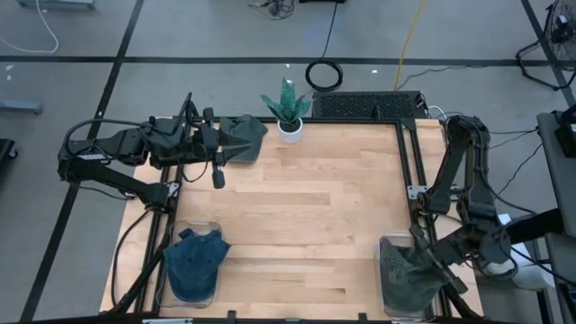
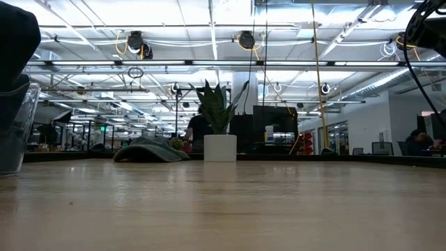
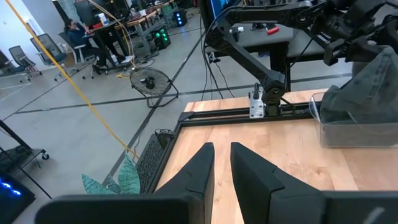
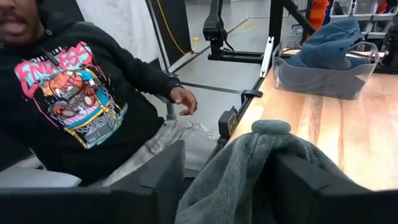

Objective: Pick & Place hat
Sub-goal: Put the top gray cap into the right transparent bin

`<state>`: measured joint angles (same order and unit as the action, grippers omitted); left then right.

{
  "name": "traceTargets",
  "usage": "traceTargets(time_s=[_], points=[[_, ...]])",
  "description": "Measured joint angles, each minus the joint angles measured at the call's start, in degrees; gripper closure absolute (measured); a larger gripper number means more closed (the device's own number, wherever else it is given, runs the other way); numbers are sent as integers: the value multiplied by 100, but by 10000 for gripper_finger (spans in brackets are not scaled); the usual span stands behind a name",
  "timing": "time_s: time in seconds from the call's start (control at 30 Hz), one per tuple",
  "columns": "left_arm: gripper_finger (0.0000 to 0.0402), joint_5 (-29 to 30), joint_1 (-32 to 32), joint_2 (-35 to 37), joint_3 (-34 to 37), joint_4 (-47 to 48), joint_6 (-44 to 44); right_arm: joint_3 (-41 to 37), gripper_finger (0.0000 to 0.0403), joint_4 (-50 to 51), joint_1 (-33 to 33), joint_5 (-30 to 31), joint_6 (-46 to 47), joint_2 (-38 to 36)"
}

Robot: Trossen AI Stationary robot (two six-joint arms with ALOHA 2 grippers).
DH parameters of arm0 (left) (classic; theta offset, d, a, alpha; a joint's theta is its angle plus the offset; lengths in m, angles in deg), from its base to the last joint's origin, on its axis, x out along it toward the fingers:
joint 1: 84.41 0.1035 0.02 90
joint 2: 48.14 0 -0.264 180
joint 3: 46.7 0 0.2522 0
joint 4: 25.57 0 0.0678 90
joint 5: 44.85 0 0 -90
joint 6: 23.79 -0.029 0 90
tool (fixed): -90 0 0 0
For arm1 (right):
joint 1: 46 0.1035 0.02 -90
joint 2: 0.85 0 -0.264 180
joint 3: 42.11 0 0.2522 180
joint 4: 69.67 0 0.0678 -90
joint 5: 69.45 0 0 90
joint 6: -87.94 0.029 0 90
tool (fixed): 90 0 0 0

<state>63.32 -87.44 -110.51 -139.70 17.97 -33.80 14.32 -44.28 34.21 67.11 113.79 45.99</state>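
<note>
Right pincer [image 4: 227, 180]: parted around grey-green cloth hat [image 4: 249, 168] in clear bin [image 1: 389, 292], bench's 5 o'clock.
Right wrist view: seated person [image 4: 74, 93].
Left pincer [image 3: 222, 171]: nearly shut, empty, 11 o'clock.

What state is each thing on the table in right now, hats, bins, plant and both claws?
Blue hat: lying in the left clear bin.
Green hat: draped in the right clear bin, between the right claw fingers.
Grey-green hat: flat on the table.
Potted plant: upright.
Left claw: nearly shut, empty.
</note>
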Motion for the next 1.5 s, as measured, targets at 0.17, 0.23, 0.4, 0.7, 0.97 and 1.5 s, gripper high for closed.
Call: traceTargets(time_s=[0.17, 0.23, 0.4, 0.7, 0.97, 1.5], points=[[339, 0, 0, 0, -1, -1, -1, 0, 187, -35, 0, -19, 30, -229], [339, 0, 0, 0, -2, -1, 0, 0, 182, -32, 0, 10, 44, -378], [339, 0, 0, 0, -2, 0, -1, 0, 188, 114, 0, 131, 706, -746], [339, 0, 0, 0, -2, -1, 0, 0, 209, 475, 0, -615, 2460, -847], [339, 0, 0, 0, -2, 0, -1, 0, 241, 1401, 0, -630, 3756, -777], [339, -2, 0, 0, -2, 0, -1, 0, 276, 2339, 0, -983, 6905, -1378]])
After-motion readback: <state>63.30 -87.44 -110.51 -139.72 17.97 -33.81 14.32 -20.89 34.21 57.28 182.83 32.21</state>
